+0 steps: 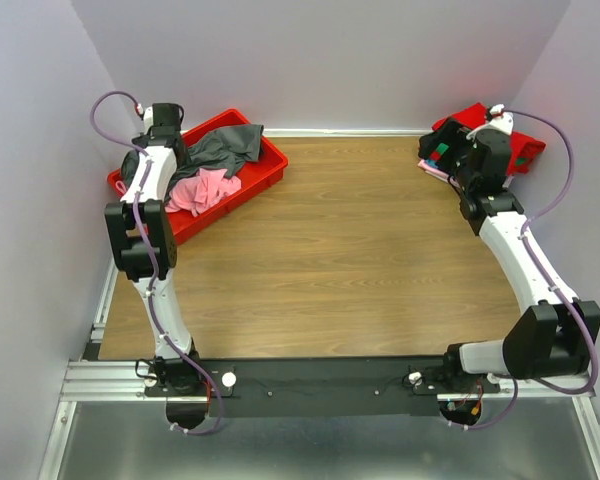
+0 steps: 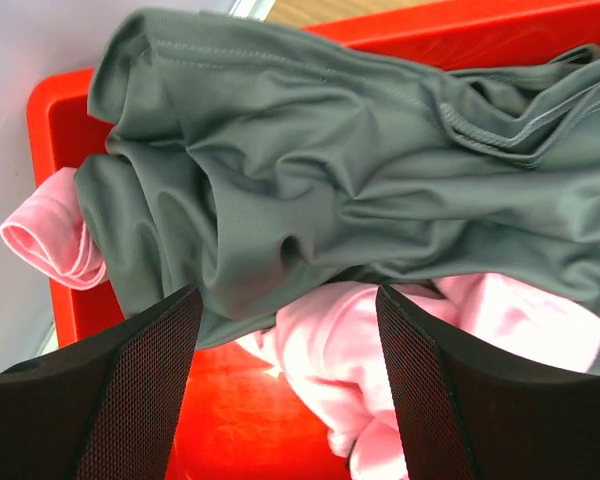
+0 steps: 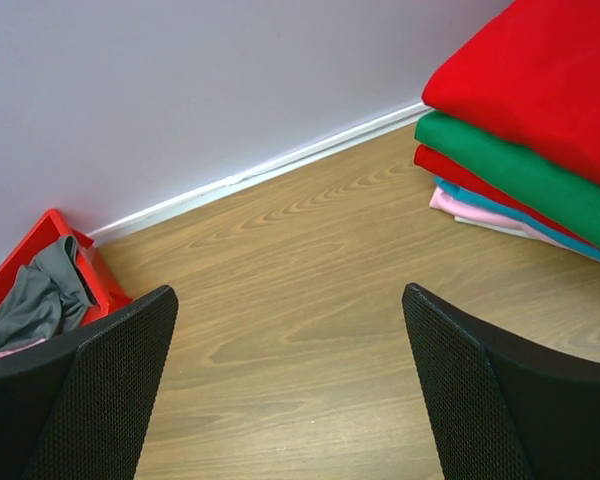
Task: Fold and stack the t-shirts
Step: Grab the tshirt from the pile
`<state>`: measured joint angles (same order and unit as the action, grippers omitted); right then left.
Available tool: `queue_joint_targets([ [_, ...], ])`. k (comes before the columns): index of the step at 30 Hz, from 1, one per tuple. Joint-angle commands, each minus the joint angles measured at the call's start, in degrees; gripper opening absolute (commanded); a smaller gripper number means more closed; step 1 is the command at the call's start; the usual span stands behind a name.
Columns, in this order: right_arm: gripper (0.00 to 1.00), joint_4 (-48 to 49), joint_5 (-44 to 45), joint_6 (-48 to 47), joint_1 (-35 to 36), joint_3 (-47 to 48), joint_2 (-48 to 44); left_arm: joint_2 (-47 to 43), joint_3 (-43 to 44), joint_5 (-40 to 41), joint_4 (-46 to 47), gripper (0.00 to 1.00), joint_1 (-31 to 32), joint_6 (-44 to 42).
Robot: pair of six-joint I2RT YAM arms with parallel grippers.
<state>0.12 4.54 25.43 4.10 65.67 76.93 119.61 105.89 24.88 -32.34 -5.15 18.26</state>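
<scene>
Wood-grain bench (image 1: 360, 260), lilac walls. Item: dark grey t-shirt (image 2: 330, 180), crumpled in red bin (image 2: 230, 420), directly ahead of left jaws, which stand spread and empty; pink t-shirt (image 2: 330, 360) lies beneath, between them. Right jaws spread, empty, folded stack (image 3: 540, 120) ahead to their right. Risk: closing deep would likely pinch pink cloth too, dragging both out.

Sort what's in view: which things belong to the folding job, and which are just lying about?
Job in hand: dark grey t-shirt; pink t-shirt partly under it; stack of folded t-shirts.
Just there: red bin holding the two loose shirts; wooden table.
</scene>
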Motion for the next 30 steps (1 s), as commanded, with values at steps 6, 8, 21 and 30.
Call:
queue_joint_targets([
  [6,1.00,-1.79,-3.92,1.28,-0.67,5.61,3.66,5.54,-0.24,-0.27,1.31,0.52,-1.62,-2.08],
  [8,1.00,-1.79,-6.90,1.73,-1.19,6.57,4.19,5.55,-0.33,-1.15,1.75,0.18,-1.62,-2.96],
  [21,1.00,-2.49,-20.88,3.22,-1.90,12.64,7.71,-6.32,5.99,-14.06,3.33,0.00,1.71,-4.55],
  [30,1.00,-2.58,-18.96,0.85,-1.99,9.92,6.31,-13.78,12.93,-17.49,3.59,0.00,15.06,-4.56],
])
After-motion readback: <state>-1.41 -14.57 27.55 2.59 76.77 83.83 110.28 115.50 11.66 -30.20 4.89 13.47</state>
